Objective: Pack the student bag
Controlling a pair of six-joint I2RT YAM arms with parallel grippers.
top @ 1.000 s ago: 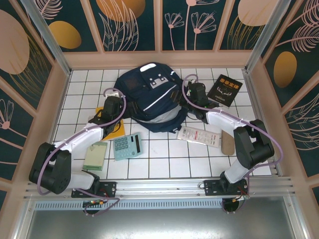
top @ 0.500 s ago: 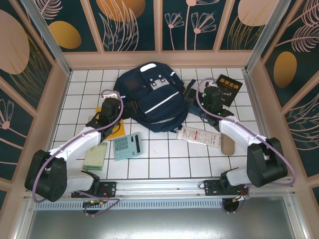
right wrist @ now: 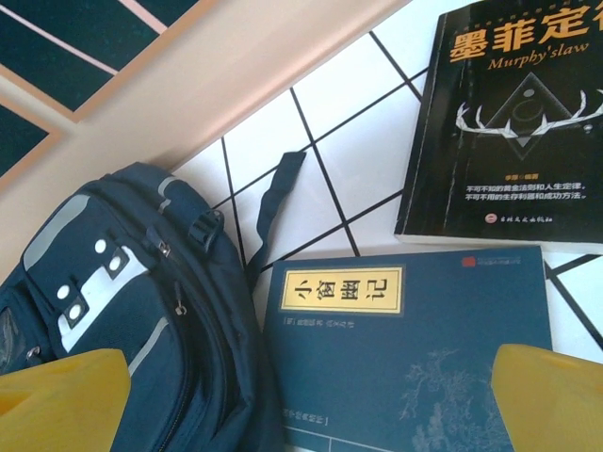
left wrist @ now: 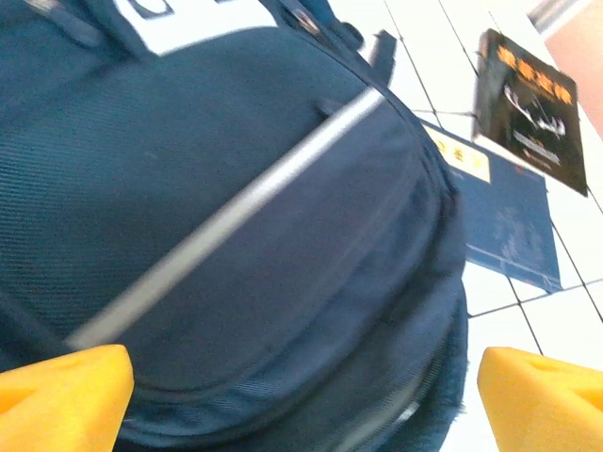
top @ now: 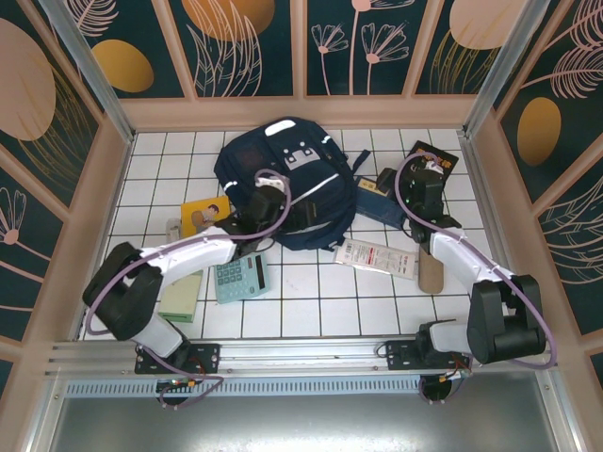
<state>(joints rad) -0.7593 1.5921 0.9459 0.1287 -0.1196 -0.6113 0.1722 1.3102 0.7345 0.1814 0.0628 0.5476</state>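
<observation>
While left gripper (left wrist: 301,395) and right gripper (right wrist: 306,400) gape empty, we see bare tiles (top: 311,306) nearby.
Backpack (top: 283,174): soft navy fabric, rounded edge.

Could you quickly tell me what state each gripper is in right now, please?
Left gripper: open, empty, over the backpack.
Right gripper: open, empty, above the blue book.

Both arms same build. Left gripper (top: 269,188) and right gripper (top: 388,179): black bodies. Fingertip pads (left wrist: 61,395) are bright yellow, blocky and matte, and the right hand's pads (right wrist: 57,400) are the same yellow. Behind each hand sits a black cylindrical wrist joint, then a smooth white forearm shell (top: 188,252), then bulky rounded black housings (top: 118,297). A lilac cable (top: 399,188) loops out behind each hand and runs back along the arm. Bases are black, on silver plates.
</observation>
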